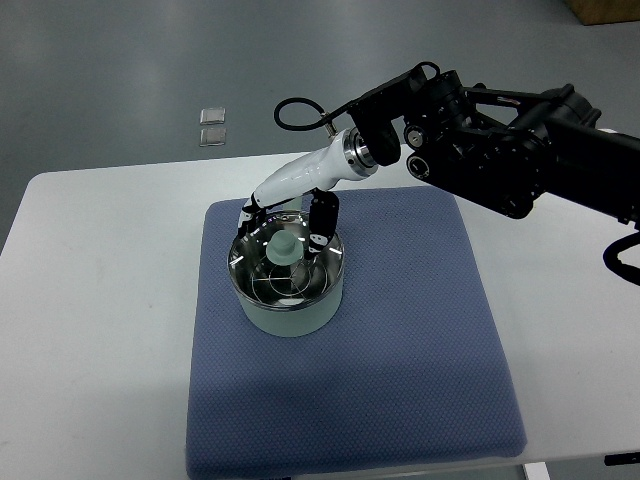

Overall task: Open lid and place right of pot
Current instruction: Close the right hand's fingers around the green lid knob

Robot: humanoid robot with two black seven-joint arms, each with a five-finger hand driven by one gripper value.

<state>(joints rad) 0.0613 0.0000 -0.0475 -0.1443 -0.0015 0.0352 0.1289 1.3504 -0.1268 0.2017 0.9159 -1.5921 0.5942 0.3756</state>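
Far left: bare white table, corner rounded, grey floor beyond it with two small clear squares lying on it. Further right, a blue mat covering the middle of the table. On the mat's upper left part, a pale round pot, upright, closed by a glass lid with a metal rim and a pale green knob at centre. Directly over the lid, the right hand, white-shelled, dark fingers pointing down and spread on either side of the knob. One finger just right of the knob, others at the lid's back-left rim. Not closed on the knob; contact with it cannot be told. Rightward, the black arm running off the right edge, a black cable loop above the wrist.
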